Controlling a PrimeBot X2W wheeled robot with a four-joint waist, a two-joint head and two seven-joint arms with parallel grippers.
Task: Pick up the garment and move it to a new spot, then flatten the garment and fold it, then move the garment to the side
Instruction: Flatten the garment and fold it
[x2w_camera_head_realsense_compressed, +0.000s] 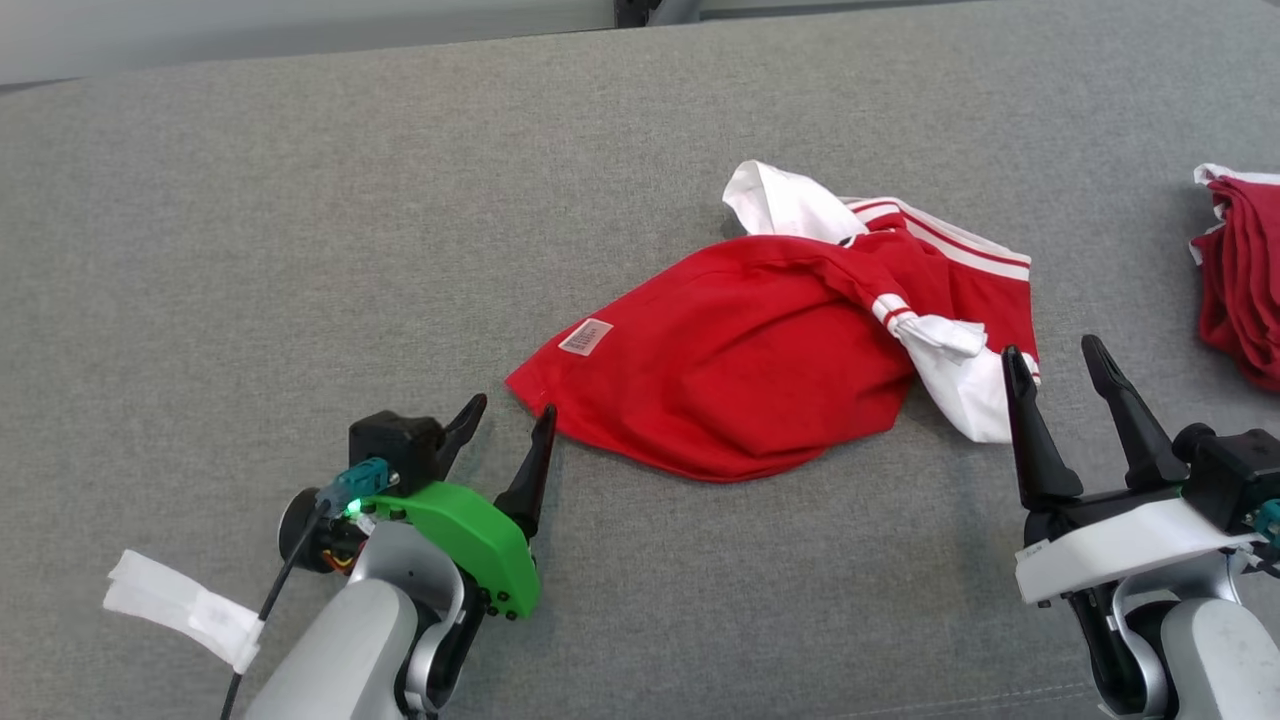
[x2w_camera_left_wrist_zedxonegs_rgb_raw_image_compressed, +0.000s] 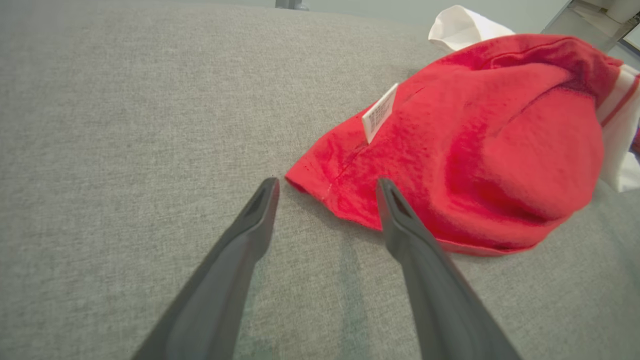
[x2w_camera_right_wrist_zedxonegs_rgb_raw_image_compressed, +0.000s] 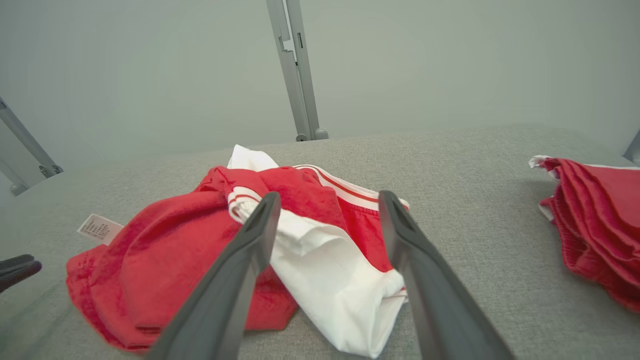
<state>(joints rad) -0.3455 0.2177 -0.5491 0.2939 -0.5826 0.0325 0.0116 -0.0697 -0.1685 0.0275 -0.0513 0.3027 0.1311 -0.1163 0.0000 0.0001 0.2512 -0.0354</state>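
Nearest us, a strip of white tape (x2w_camera_head_realsense_compressed: 185, 610) is wrapped round a black cable (x2w_camera_head_realsense_compressed: 270, 600) beside the left forearm. A green cover (x2w_camera_head_realsense_compressed: 470, 535) sits behind the left end effector (x2w_camera_head_realsense_compressed: 514, 405). Its two dark fingers stand apart with nothing between them, low over the grey surface (x2w_camera_head_realsense_compressed: 250, 250). They point at the near left corner of the garment (x2w_camera_head_realsense_compressed: 740, 380). In the left wrist view one fingertip overlaps the red hem and the other lies just beside the corner. Neither one touches the cloth.

On the other side, the right end effector (x2w_camera_head_realsense_compressed: 1051, 346), with a white cover (x2w_camera_head_realsense_compressed: 1110, 550) behind it, is likewise spread wide and empty. Its fingertips are at the garment's near right edge, by a bunched white sleeve (x2w_camera_head_realsense_compressed: 960, 390). In the right wrist view that sleeve shows between the two fingers.

The garment lies crumpled in the middle of the surface, between the two end effectors. It is red, with white sleeves and striped red-and-white trim. A small white label (x2w_camera_head_realsense_compressed: 586, 337) sits on its left part, near the corner. A white flap (x2w_camera_head_realsense_compressed: 775, 200) sticks up at its far edge.

Farther right, well apart from it, a pile of red cloth (x2w_camera_head_realsense_compressed: 1245, 280) with a white edge lies at the border of the head view. Beyond the surface, the right wrist view shows a grey metal post (x2w_camera_right_wrist_zedxonegs_rgb_raw_image_compressed: 295, 70) against a pale wall (x2w_camera_right_wrist_zedxonegs_rgb_raw_image_compressed: 450, 60).
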